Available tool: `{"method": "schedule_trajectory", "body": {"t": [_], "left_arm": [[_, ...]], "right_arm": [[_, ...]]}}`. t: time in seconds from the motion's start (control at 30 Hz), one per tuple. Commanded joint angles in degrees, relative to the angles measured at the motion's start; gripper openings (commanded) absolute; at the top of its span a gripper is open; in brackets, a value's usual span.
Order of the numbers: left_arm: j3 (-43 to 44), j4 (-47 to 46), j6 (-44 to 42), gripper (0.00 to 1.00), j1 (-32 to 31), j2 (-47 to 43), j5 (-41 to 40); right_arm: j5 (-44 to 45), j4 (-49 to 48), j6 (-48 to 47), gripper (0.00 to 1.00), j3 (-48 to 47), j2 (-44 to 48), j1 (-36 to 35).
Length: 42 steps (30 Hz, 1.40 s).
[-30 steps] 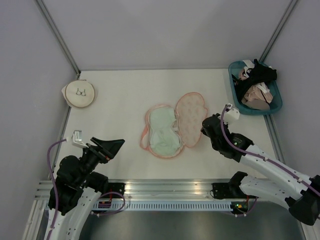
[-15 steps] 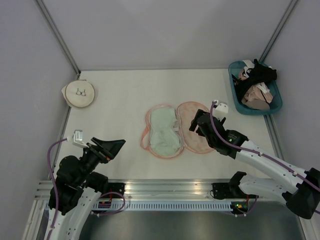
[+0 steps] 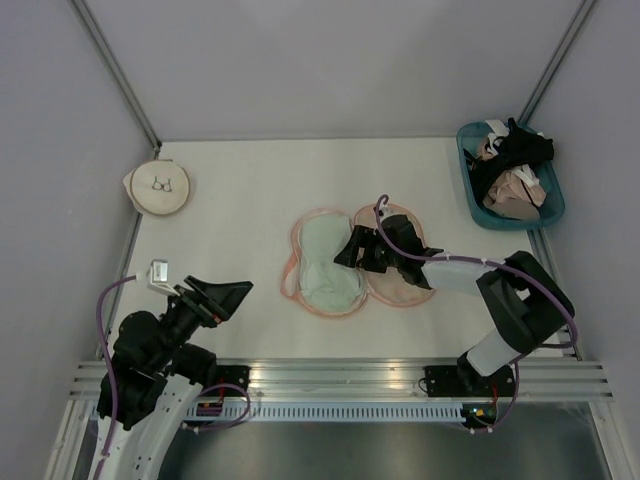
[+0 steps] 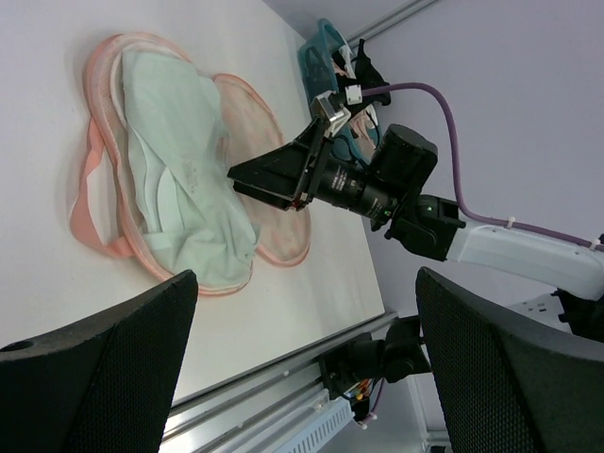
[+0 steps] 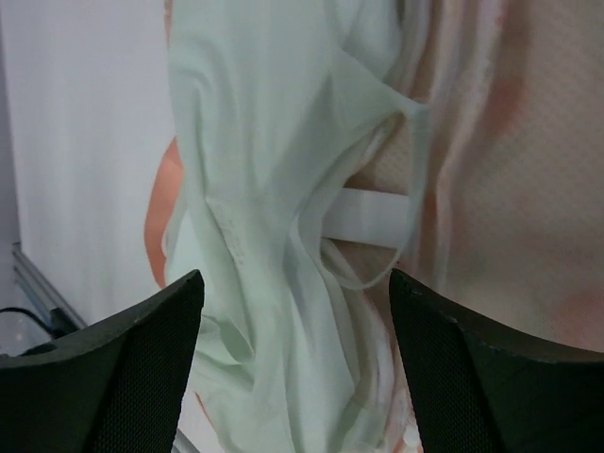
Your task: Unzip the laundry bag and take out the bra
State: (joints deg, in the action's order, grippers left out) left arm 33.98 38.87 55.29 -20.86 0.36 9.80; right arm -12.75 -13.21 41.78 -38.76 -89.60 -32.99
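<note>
Hovering my right gripper (image 3: 343, 254) low over the middle of the table (image 3: 240, 190), I have its jaws spread wide and holding nothing. They are lined up on the bra (image 3: 325, 262), ready, I judge, for a pinch at its right edge. The bra lies on the left half of the laundry bag (image 3: 398, 294), which is unzipped and folded open flat like a clamshell. The garment is thin, rumpled, pale mint-white, with a white strap showing. The bag is peach with small pink-orange marks. My left gripper (image 3: 232, 290) waits front left, jaws released, well apart from the bag.
</note>
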Motion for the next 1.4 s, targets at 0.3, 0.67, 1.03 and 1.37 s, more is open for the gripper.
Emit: {"method": "schedule_trajectory", "body": {"t": [0.3, 0.67, 1.03, 1.37], "left_arm": [[2.15, -0.73, -2.46, 1.00, 0.12, -0.71, 0.92], [2.32, -0.46, -2.55, 1.00, 0.12, -0.71, 0.04], [2.50, 0.50, -2.82, 1.00, 0.12, -0.98, -0.57], [2.32, 0.42, -2.55, 1.00, 0.12, -0.98, -0.66]], "right_arm": [[-13.70, -15.62, 2.43, 0.77, -2.01, -7.86, 2.14], [-17.73, -17.80, 4.10, 0.35, -7.90, -17.27, 1.53], [-19.33, -14.40, 2.52, 0.00, -5.80, -5.17, 1.53], [-18.80, 1.68, -2.58, 0.00, -11.42, 6.90, 1.44]]}}
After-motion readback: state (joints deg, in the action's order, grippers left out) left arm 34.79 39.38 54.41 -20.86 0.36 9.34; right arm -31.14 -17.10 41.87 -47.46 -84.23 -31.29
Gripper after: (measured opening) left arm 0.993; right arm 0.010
